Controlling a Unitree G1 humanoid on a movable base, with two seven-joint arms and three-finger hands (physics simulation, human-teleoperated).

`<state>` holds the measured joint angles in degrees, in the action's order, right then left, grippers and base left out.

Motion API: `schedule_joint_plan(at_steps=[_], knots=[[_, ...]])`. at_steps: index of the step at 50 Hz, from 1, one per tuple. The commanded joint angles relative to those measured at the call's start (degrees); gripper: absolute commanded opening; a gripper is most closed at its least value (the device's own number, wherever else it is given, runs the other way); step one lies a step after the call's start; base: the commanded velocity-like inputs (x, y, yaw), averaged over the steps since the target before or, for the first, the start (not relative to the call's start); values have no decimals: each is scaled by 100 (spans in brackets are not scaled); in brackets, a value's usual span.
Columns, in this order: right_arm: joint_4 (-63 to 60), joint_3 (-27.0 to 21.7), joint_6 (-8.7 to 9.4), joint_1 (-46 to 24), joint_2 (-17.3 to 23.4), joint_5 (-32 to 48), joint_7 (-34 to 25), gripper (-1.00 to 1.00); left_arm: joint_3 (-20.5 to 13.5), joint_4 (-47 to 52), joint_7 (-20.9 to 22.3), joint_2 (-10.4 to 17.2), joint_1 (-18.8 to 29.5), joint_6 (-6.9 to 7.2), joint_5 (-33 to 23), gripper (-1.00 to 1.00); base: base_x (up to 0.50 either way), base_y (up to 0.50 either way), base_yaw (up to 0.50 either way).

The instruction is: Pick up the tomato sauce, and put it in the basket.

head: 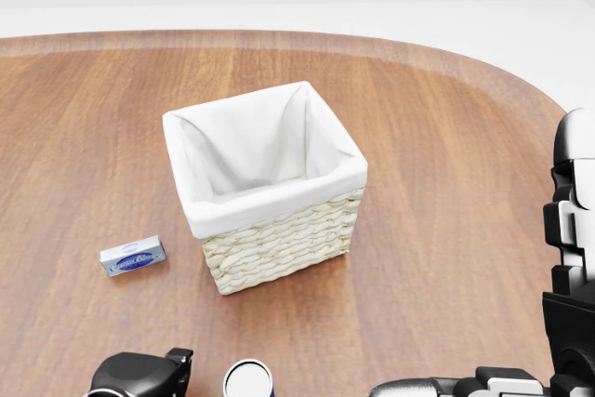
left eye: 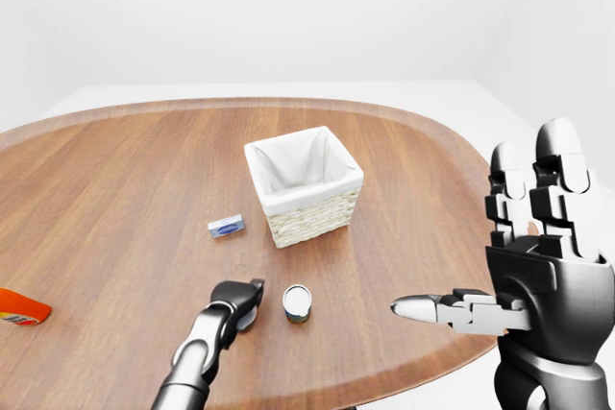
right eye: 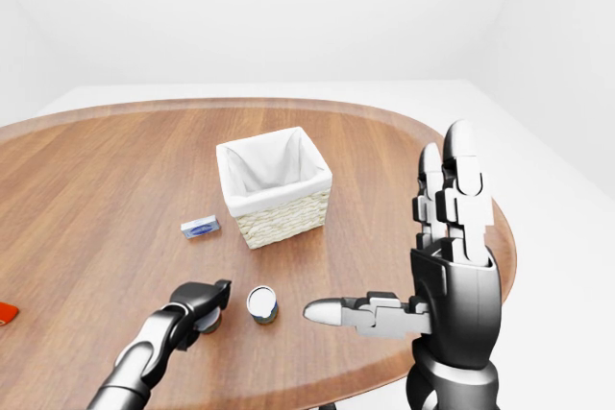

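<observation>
Tomato sauce (left eye: 249, 321) — I think the little near can under the left hand (left eye: 235, 297), grip I cannot tell — looks hard and slippery; hold its round sides.

basket (left eye: 304, 186) mid-table, small box (left eye: 226, 227) left

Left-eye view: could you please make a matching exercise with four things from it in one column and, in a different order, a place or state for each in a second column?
Things:
1. basket
2. small blue box
3. orange object
4. right hand

Places or states:
A. cut off by the view's left edge
B. raised at the view's right, fingers spread open
C. white lining, near the view's middle
D. lies flat, just left of the basket

Pairs: 1-C, 2-D, 3-A, 4-B
</observation>
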<state>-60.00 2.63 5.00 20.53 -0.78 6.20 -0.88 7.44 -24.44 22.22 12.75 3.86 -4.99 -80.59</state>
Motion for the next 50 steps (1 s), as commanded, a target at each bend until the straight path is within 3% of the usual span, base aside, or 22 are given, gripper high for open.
schedule_joint_plan(at_steps=[1, 7, 18, 32, 41, 46, 48, 49, 50], knots=[[1, -6, 0, -24, 1, -5, 1, 100, -240, 470, 765, 7, -90, -1, 694, -100, 0, 0, 0], [1, 45, 0, -38, -8, 55, 1, 100, -656, 1470, 1778, 128, -172, -1, 1487, -100, 0, 0, 0], [1, 106, 0, -66, -18, 120, 4, 100, -1491, 3180, 1778, 277, -181, -1, 3141, -100, 0, 0, 0], [1, 165, 0, -96, -17, 175, 13, 100, -1919, 4729, 1778, 218, -269, -1, 4407, -100, 0, 0, 0], [1, 129, 0, -93, -7, 137, 10, 100, -2108, 5976, 1778, 232, 282, -1, 5165, -100, 0, 0, 0], [0, 100, 0, -137, -2, 119, 18, 100, -2149, 6611, 1778, 346, 1119, -1, 5277, -100, 0, 0, 0], [0, 138, 0, -144, 5, 138, 29, 100, -2088, 6725, 1778, 439, 1346, 346, 5264, -100, 0, 0, 0], [0, 151, 0, -139, 8, 152, 33, 100, -2014, 6754, 1778, 410, 1503, 620, 5117, -100, 0, 0, 0], [0, 151, 0, -131, 8, 148, 32, 100, -1944, 6739, 1778, 439, 1604, 741, 5083, -100, 0, 0, 0]])
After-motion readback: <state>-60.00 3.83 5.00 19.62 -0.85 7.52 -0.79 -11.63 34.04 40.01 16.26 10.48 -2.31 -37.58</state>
